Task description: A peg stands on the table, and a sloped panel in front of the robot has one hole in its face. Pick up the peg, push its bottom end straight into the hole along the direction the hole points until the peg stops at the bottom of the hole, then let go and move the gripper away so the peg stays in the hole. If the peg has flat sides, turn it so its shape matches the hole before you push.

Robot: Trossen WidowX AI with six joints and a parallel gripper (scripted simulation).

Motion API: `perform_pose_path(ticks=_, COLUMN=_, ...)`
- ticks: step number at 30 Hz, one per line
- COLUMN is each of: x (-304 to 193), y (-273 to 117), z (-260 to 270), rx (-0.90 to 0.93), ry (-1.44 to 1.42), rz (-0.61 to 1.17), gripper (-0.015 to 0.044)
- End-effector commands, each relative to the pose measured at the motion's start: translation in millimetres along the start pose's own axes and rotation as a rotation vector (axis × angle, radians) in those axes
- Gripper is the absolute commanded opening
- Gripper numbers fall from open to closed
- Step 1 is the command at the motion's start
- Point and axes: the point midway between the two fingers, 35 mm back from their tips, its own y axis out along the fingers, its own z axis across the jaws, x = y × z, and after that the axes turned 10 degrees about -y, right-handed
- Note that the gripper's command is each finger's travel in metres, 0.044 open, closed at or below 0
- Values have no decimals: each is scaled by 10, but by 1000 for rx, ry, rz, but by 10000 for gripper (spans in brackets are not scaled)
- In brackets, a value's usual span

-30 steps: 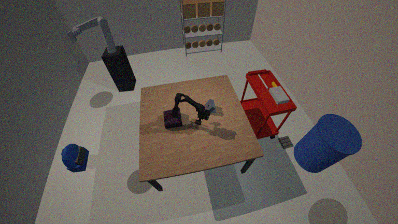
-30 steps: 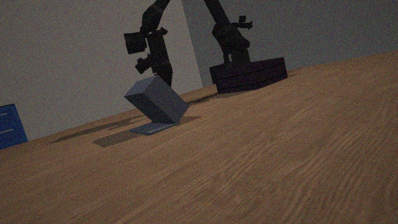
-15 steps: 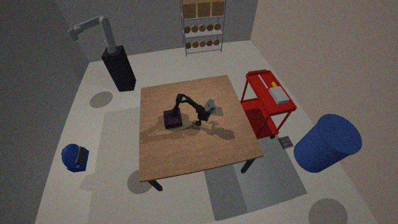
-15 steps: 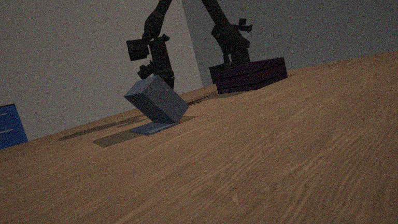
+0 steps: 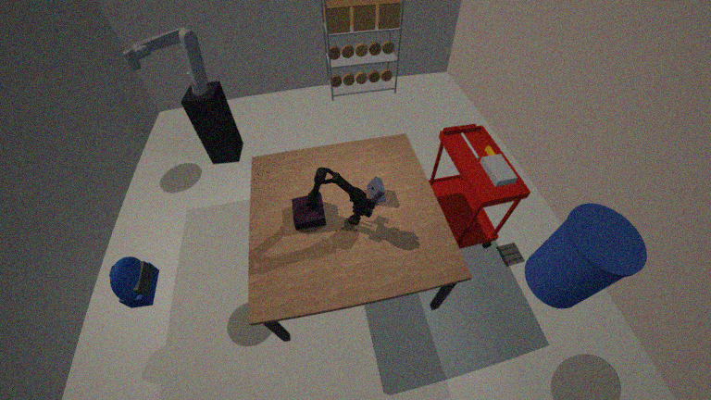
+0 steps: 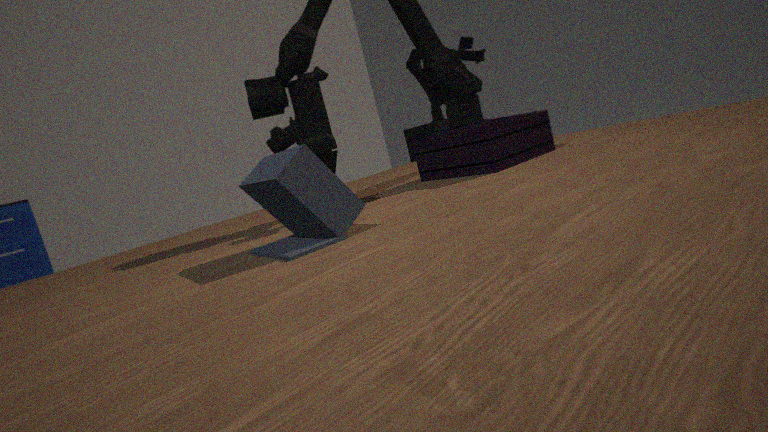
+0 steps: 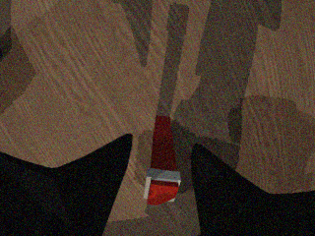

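The peg (image 7: pixel 163 157) is seen in the wrist view standing on the wooden surface (image 7: pixel 79 92). It is red, with a pale grey band near its top end, and a long narrow shadow is cast beyond it. It is flanked by the two dark fingers, one on each side. The gripper (image 7: pixel 161 147) is lowered around it, and the fingers are drawn about halfway in. A thin strip of surface shows between the peg and the left-hand finger, so it cannot be told whether the peg is yet clamped.

One grey-blue sloped panel (image 6: pixel 303 192) is set just beside the gripper, tilted on a thin flat foot. In the exterior view the fingertips and the peg are hidden behind it. The face with the hole is turned away from that camera, and in the top view the panel (image 5: pixel 376 190) is too small for the hole to be made out. In the top view the peg cannot be picked out either.

One arm is carried on a dark square base (image 6: pixel 478 144) on the surface (image 5: pixel 325 269), a square wood-grain top on dark legs.

Around it on the pale floor are one metal shelf rack (image 5: pixel 363 23), one red cart (image 5: pixel 474 181), one large blue barrel (image 5: pixel 587 254), one small blue object (image 5: pixel 133 280) and a second grey arm on a black pedestal (image 5: pixel 209 118). The walls are plain grey and beige. All frames are dim and grainy.
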Motion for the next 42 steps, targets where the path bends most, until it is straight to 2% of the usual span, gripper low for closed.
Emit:
perform_pose_path(ticks=1, x=4, y=-5, z=1, rx=1, ry=0, rz=-1, gripper=99)
perform_pose_path(ticks=4, x=4, y=-5, z=1, rx=1, ry=0, rz=-1, gripper=20)
perform_pose_path(ticks=7, x=4, y=-5, z=1, rx=1, ry=0, rz=-1, gripper=0)
perform_pose_path(ticks=17, x=8, y=-30, z=1, rx=1, ry=0, rz=-1, gripper=0)
perform_pose_path(ticks=33, x=20, y=-771, z=-12, rx=6, ry=-6, rz=5, gripper=0)
perform_pose_path(ticks=42, x=24, y=-791, z=37, rx=-3, ry=-24, rz=-19, gripper=0)
